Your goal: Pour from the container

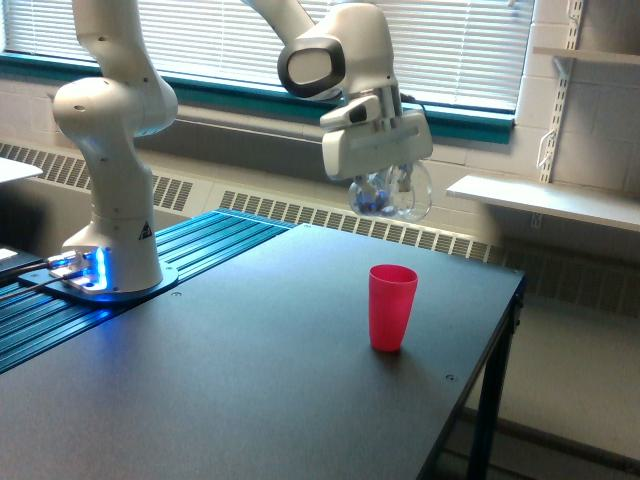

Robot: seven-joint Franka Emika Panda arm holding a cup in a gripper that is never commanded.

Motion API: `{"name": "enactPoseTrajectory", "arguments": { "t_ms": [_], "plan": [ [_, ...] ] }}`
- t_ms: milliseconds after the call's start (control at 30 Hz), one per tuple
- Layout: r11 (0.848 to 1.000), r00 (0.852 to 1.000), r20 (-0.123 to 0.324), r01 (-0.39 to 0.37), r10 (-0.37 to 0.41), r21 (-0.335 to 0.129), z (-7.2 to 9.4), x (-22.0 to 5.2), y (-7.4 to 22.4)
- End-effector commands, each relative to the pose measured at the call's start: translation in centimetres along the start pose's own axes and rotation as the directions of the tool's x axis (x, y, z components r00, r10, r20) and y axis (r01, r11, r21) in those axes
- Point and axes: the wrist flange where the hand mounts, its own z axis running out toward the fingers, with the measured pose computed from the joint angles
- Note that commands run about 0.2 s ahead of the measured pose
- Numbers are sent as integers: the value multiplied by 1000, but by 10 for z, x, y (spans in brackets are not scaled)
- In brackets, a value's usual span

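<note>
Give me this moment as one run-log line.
pincer: shut on clear cup, held high | cup: tipped, small pieces inside | pink cup: upright on table, below | pour: none visible

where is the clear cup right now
In the exterior view, the clear cup is held in the hand, in the air above the pink cup on the table.
</note>
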Motion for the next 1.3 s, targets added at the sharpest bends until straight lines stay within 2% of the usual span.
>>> {"name": "enactPoseTrajectory", "arguments": {
  "t_ms": [33,200,400,767,1067,1300],
  "plan": [
    [988,991,22,-131,133,-76,24,8,14],
    [982,989,44,-132,139,-134,39,7,18],
    [975,983,74,-154,167,-160,47,8,17],
    [978,985,67,-149,161,-149,43,3,10],
    [973,978,120,-149,171,-176,38,-11,7],
    [974,977,140,-137,163,-182,31,-20,1]
  ]
}}
